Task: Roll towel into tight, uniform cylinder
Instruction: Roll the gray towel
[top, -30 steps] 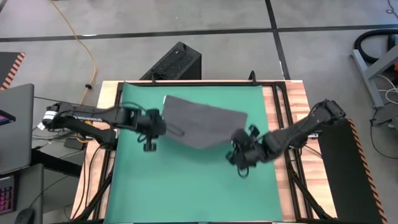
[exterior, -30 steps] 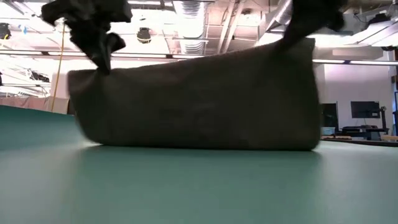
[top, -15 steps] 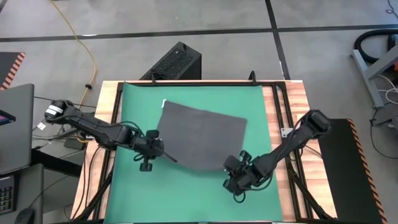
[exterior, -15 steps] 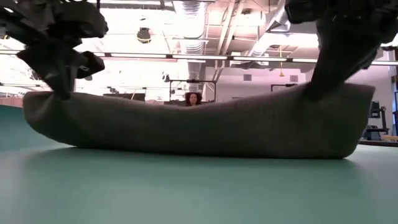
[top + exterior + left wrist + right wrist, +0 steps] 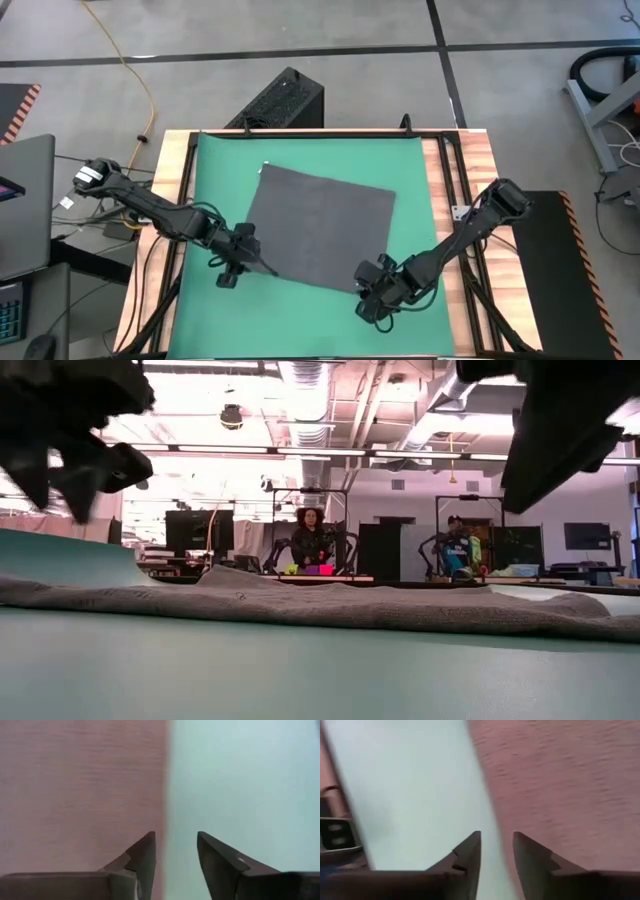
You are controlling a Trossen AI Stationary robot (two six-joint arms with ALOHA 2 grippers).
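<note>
The dark grey towel (image 5: pixel 320 225) lies spread flat on the green mat (image 5: pixel 215 170), with its small white tag (image 5: pixel 264 165) at the far left corner. My left gripper (image 5: pixel 260 269) stands open just over the towel's near left corner. In its wrist view the towel's edge (image 5: pixel 162 795) runs ahead of the open fingers (image 5: pixel 175 845). My right gripper (image 5: pixel 366 292) stands open at the towel's near right corner, the towel's edge (image 5: pixel 487 805) ahead of it. In the low view both grippers (image 5: pixel 80 460) (image 5: pixel 560 450) hang above the flat towel (image 5: pixel 320 605).
The mat covers most of the wooden table (image 5: pixel 470 160); bare mat (image 5: pixel 300 320) lies between the towel and the near edge. A black box (image 5: pixel 280 100) stands beyond the far edge. People sit in the room behind the table (image 5: pixel 312 540).
Both grippers have gone toward the table's near edge and down, drawing the towel's lifted near edge with them. They have then opened and let go. The towel, hanging up from the mat a second ago, now lies spread flat.
</note>
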